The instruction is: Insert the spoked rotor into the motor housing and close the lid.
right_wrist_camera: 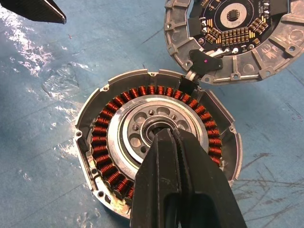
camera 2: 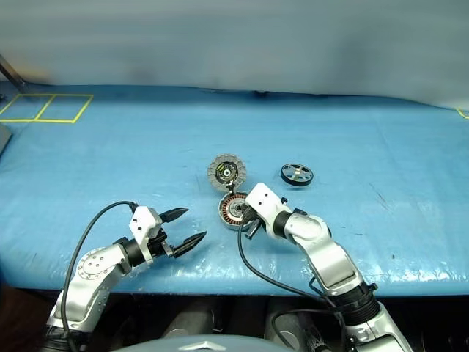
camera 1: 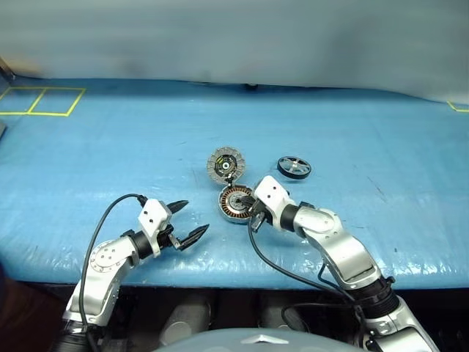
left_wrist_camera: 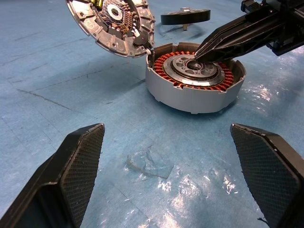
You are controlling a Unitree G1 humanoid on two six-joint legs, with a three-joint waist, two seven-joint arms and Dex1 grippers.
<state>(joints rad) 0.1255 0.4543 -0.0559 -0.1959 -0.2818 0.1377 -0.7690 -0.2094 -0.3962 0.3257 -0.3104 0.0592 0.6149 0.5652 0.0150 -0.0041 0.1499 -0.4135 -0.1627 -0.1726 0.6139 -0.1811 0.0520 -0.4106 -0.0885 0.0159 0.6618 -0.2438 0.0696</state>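
The spoked rotor (camera 1: 294, 167) lies flat on the blue table (camera 1: 110, 154), far right of the group, well apart from both sets of fingers. Furthest left, the left gripper (camera 1: 185, 222) hovers above the table's near edge, fingers spread wide and empty, pointing toward the motor housing (camera 1: 235, 204). The housing sits open, its copper windings exposed, with the lid (camera 1: 225, 164) hinged back just behind it. The right gripper (right_wrist_camera: 166, 135) has its fingers pressed together, tips resting over the housing's silver hub.
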